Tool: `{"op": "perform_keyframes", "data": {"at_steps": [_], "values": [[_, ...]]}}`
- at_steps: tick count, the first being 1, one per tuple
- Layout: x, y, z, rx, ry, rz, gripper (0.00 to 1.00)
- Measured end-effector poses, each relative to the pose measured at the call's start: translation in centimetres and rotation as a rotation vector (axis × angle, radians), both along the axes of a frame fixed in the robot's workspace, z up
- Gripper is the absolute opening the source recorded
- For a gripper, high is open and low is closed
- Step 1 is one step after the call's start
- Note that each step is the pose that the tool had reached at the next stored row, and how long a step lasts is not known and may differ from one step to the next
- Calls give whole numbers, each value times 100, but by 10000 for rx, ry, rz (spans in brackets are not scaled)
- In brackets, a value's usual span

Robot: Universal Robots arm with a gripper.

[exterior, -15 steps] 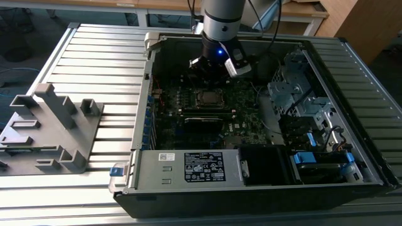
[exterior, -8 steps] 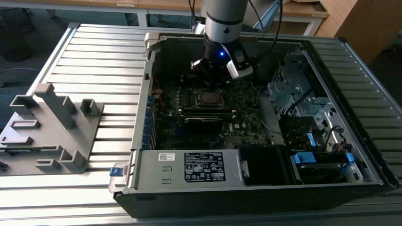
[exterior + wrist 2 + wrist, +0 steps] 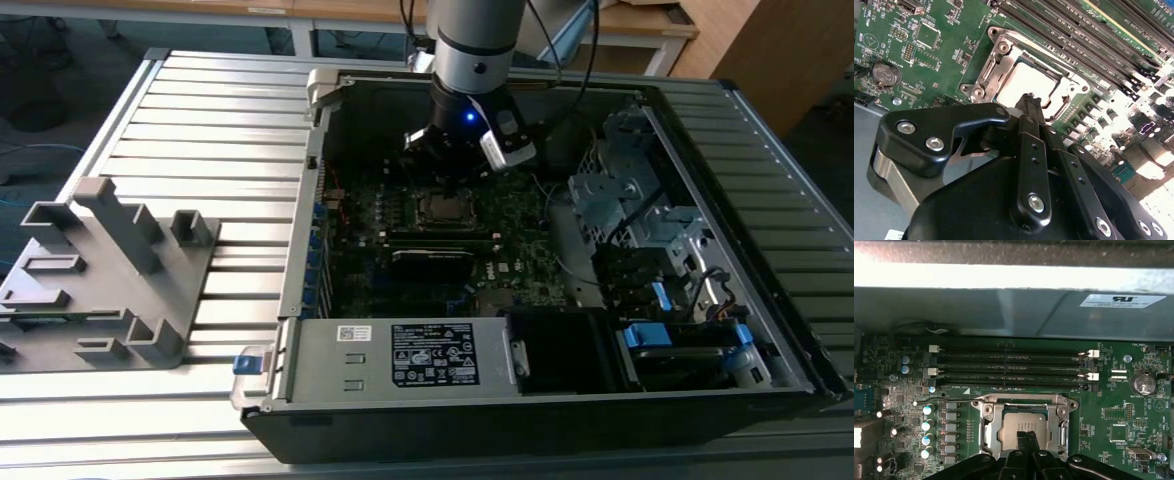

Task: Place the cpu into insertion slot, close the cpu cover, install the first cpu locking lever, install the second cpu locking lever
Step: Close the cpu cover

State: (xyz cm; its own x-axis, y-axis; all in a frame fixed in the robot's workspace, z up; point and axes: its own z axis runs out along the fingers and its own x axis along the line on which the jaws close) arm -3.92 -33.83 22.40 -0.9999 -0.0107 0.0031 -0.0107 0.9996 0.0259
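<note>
The cpu (image 3: 1021, 422), a dull silver square, lies in the insertion slot on the green motherboard. It also shows in the second wrist view (image 3: 1026, 80). The slot itself is hidden beneath the chip and the cpu cover (image 3: 990, 426). This shiny metal frame lies flat around the chip (image 3: 1004, 52). A thin lever rod (image 3: 944, 401) sticks out from the socket's corner near the memory slots. My gripper (image 3: 1027, 438) hangs just above the chip's edge, fingertips pressed together with nothing between them (image 3: 1032, 102). In the exterior view the gripper (image 3: 447, 172) is inside the open case, above the socket (image 3: 442, 208).
Long black memory slots (image 3: 1009, 367) lie beside the socket, with a coin battery (image 3: 1143, 384) and capacitors (image 3: 927, 425) nearby. The case holds a power supply box (image 3: 400, 350) and a drive cage (image 3: 627, 190). A grey fixture (image 3: 107, 270) stands on the slatted table at the exterior view's left.
</note>
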Motion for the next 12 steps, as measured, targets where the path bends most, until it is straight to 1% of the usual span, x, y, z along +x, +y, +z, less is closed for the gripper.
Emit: {"op": "perform_keyframes", "data": {"at_steps": [9, 12], "values": [[-3, -2, -11, 3, -10, -19, 11], [-3, -2, -16, 1, -8, -310, 11]]}}
